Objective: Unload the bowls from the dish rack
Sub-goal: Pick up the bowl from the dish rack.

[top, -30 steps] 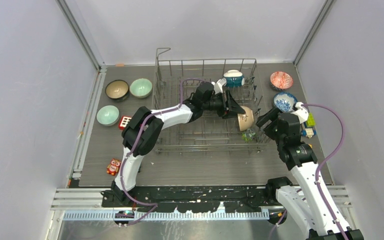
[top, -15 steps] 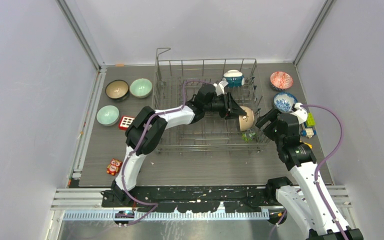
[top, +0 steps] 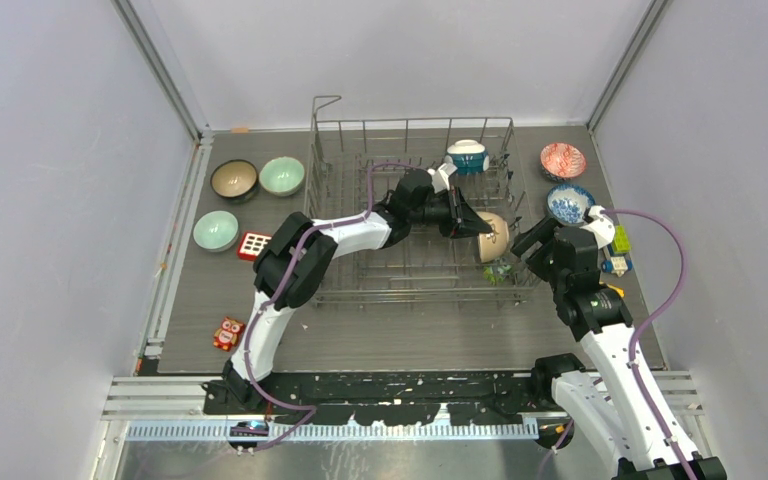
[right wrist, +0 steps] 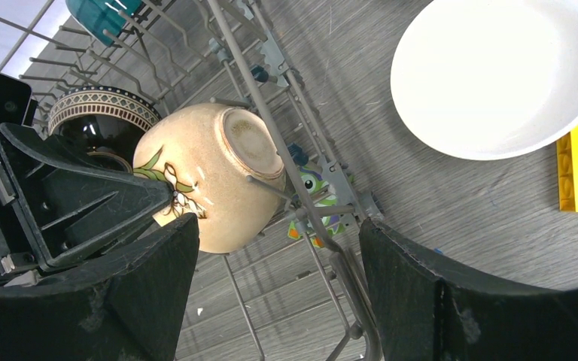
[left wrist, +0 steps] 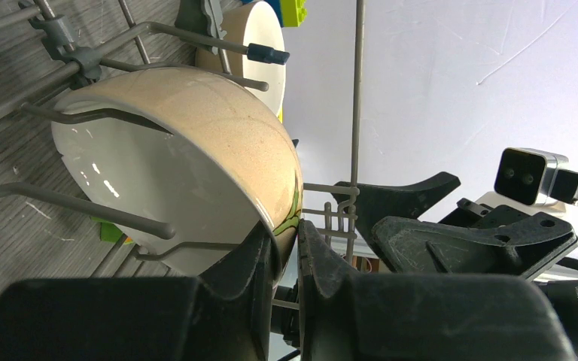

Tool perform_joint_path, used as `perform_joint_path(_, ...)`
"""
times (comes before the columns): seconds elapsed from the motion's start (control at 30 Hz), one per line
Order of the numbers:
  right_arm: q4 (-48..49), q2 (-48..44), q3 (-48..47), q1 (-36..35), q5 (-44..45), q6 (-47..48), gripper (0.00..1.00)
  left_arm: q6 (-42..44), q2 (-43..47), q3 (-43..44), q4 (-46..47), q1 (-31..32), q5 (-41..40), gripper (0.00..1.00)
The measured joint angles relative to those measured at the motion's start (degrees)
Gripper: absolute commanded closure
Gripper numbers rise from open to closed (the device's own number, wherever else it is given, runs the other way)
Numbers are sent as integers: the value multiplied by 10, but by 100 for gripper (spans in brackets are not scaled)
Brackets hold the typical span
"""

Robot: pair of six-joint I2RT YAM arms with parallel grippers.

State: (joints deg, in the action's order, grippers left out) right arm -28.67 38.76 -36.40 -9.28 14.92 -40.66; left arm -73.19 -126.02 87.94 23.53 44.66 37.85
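Note:
The dish rack [top: 410,130] stands in the middle of the table. A cream bowl [top: 495,238] with a green leaf pattern leans on its side among the tines at the rack's right end. My left gripper [top: 475,228] reaches across the rack and is shut on the rim of the cream bowl [left wrist: 196,143], one finger inside and one outside. Just right of that bowl, my right gripper [top: 528,240] hangs open at the rack's right wall with nothing held, and the cream bowl [right wrist: 211,173] shows beyond its fingers. A teal-and-white bowl [top: 468,155] sits at the rack's back right. A dark patterned bowl [right wrist: 98,120] shows behind the left gripper.
Left of the rack stand a brown bowl [top: 233,179] and two pale green bowls [top: 282,175] [top: 216,230]. A red bowl [top: 563,160] and a blue-and-white bowl [top: 570,203] stand on the right. Toy blocks [top: 252,244] [top: 620,240] and owl figures [top: 227,333] [top: 497,270] lie about.
My left gripper has slid a little right and closed its jaws onto the cream bowl's rim. The right arm has hardly moved.

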Motion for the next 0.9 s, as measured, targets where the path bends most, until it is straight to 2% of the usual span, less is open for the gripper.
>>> perform_joint_path(0.43, -25, 0, 0, 0, 54, -1, 15, -5, 0, 0, 8, 0, 2, 100)
perform_joint_path(0.9, -33, 8, 0, 0, 67, -2, 21, -42, -2, 0, 36, -3, 9, 100)
